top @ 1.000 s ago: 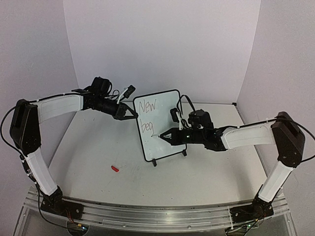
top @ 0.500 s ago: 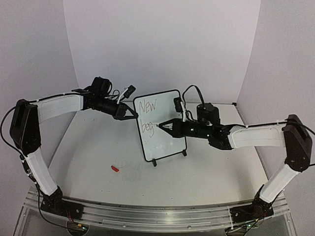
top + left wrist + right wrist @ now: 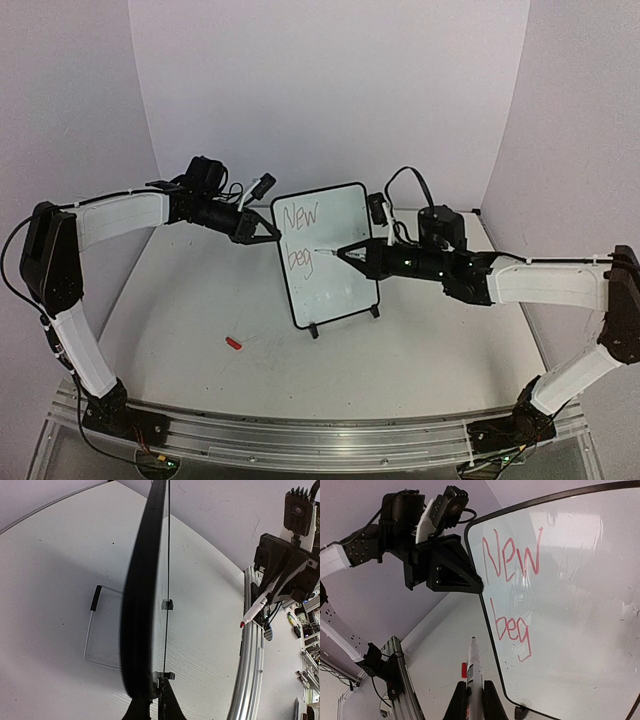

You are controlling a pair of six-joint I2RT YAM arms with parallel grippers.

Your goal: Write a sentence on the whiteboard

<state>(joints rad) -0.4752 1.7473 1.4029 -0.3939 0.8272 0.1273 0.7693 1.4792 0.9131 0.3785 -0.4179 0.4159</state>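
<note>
Starting on your left: a red cap lies on the table, below your left gripper and well apart from it. That gripper is clenched on the left edge of the whiteboard, pinching the black frame near its upper corner. The board stands upright on its feet just past those fingertips, its face turned toward your right arm.

On the board, the sentence is part-done. "New" fills the top line in red, and "beg" sits under it, close to the edge your left gripper holds. The rest of the second line is bare, and so is everything below it.

Further right, the marker points out ahead of your right gripper, which is clamped tight around its barrel. From above the tip looks level with "beg" and just right of the "g". The left wrist view shows it well clear of the board's face, so I judge the pen lifted between letters.

You're mid-word. Next, bring the tip in squarely, just right of the "g", touch down lightly and start the "i". Hold your left grip firm so the board doesn't rock or slide under the pressure.
</note>
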